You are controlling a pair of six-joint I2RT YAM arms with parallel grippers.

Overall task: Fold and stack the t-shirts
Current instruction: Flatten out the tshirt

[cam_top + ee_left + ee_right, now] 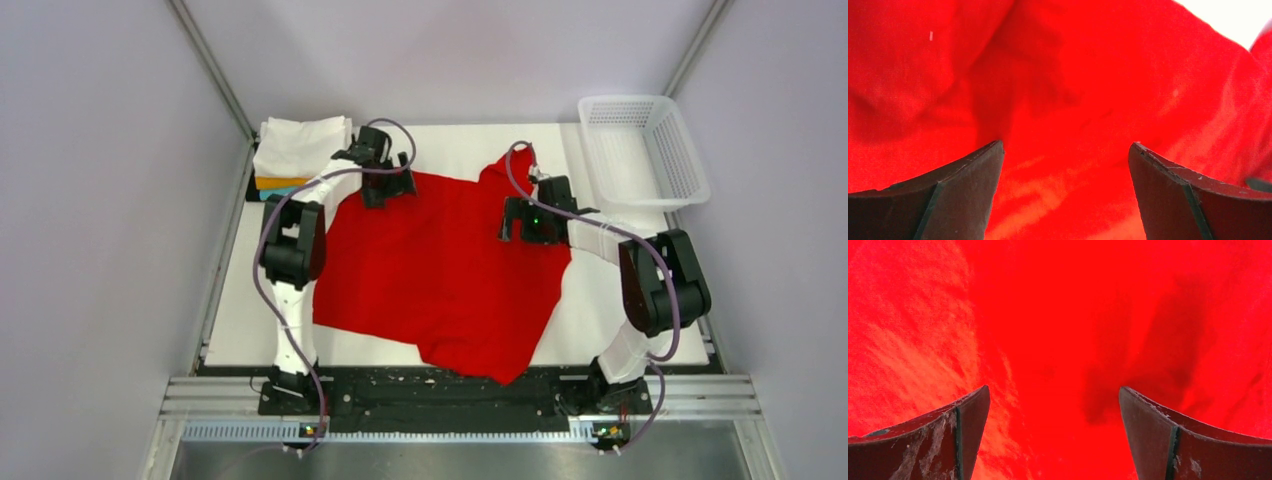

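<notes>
A bright red t-shirt (440, 270) lies spread on the white table, its lower part hanging over the near edge. My left gripper (385, 190) is at the shirt's far left corner, open, with red cloth (1068, 100) right under the spread fingers (968, 190). My right gripper (525, 225) is over the shirt's far right part, open, red cloth (1058, 340) filling its view between the fingers (1148, 435). A stack of folded t-shirts, white on top (300, 145) with orange (280, 183) and teal edges below, sits at the far left corner.
A white plastic mesh basket (645, 150) stands at the far right corner of the table. Grey walls enclose both sides. A black rail (440, 385) with the arm bases runs along the near edge.
</notes>
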